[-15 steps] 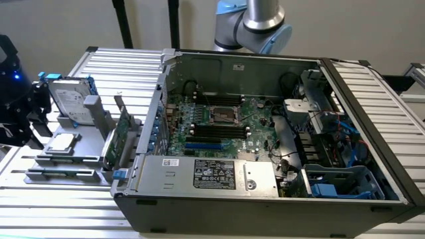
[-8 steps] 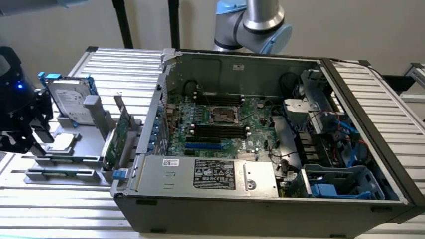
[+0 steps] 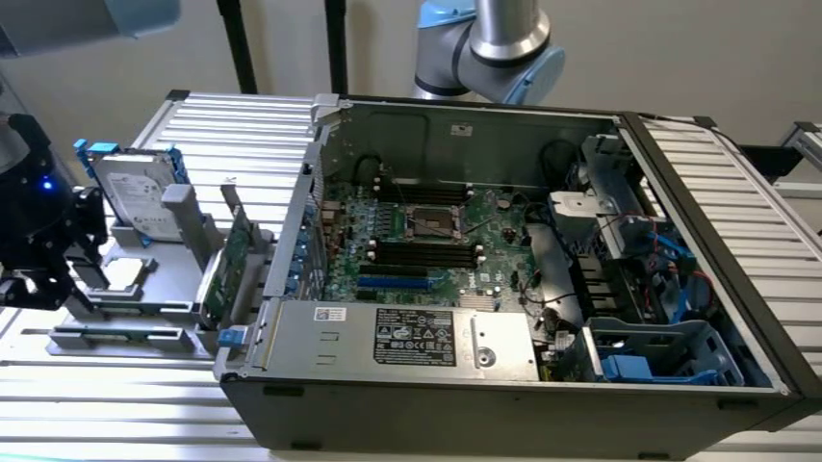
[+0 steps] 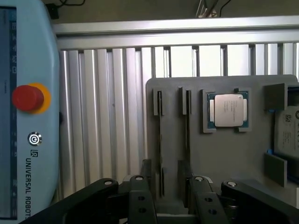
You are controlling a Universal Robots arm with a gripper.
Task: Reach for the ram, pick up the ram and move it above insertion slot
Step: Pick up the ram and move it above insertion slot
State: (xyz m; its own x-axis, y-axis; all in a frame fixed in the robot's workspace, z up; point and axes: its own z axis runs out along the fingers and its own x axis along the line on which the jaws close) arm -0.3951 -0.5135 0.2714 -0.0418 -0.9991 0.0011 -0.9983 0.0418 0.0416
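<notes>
Gripper (image 4: 167,186): your jaws stand partly open and grip nothing, above the grey fixture (image 4: 219,158).
Ram (image 4: 160,140): just ahead of your fingertips, inside the gap between them, standing on edge in a fixture slot.
Look: long thin strip seen edge-on, dark with a greenish tint.
</notes>
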